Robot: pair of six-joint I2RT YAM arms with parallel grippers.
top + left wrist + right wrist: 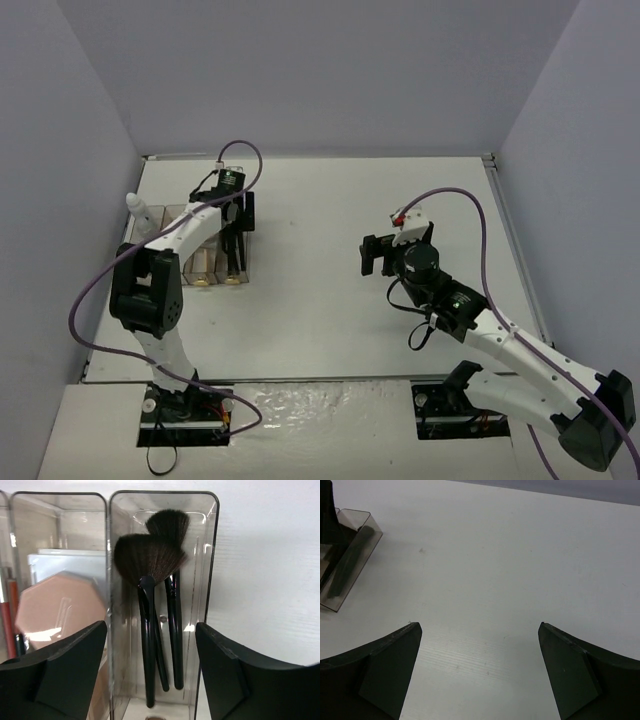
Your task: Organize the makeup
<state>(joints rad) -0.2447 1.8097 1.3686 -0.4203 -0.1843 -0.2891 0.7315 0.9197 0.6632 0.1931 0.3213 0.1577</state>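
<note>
Left wrist: black-handled brushes (146,560) lie in a clear bin (165,493), dark bristles fanned, handles glossy. Left gripper (150,626) parted, holding nothing; right gripper (479,626) wide apart, empty.

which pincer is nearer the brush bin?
Left. The left pincer hangs open directly over the brush bin; the right pincer sits open over the table, well off to the bin's right.

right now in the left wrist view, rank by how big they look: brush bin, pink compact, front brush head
1. brush bin
2. pink compact, only partly visible
3. front brush head
</note>
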